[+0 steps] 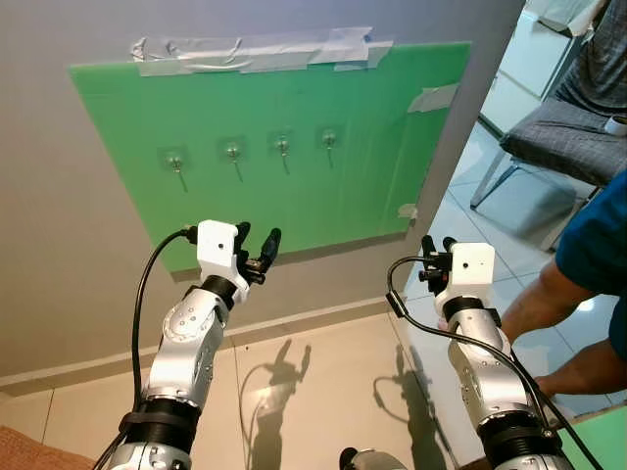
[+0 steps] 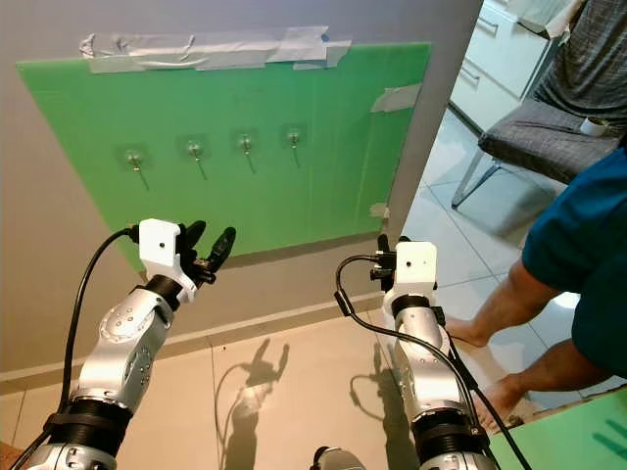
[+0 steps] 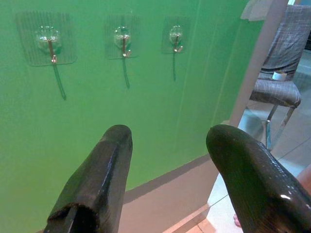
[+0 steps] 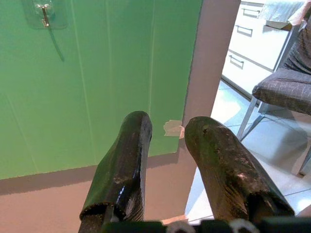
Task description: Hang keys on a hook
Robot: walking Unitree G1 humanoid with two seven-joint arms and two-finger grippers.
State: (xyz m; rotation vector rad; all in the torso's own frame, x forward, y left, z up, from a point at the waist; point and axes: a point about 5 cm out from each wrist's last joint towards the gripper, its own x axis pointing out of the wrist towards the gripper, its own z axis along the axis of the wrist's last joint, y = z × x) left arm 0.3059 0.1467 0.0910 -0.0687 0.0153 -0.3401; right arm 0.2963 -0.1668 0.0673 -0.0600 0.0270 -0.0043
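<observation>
A green board is taped to the grey wall and carries a row of small clear hooks. My left gripper is raised before the board's lower edge, below the hooks, open with nothing between its fingers. The left wrist view looks past its fingers at three of the hooks. My right gripper is held up near the board's lower right corner, by the wall's edge. It is open and holds nothing. One hook appears in the right wrist view. I see no keys.
A person in blue shorts stands close on the right, with bare legs and feet near my right arm. A grey chair and white drawers stand beyond the wall's edge. Pale tiled floor lies below.
</observation>
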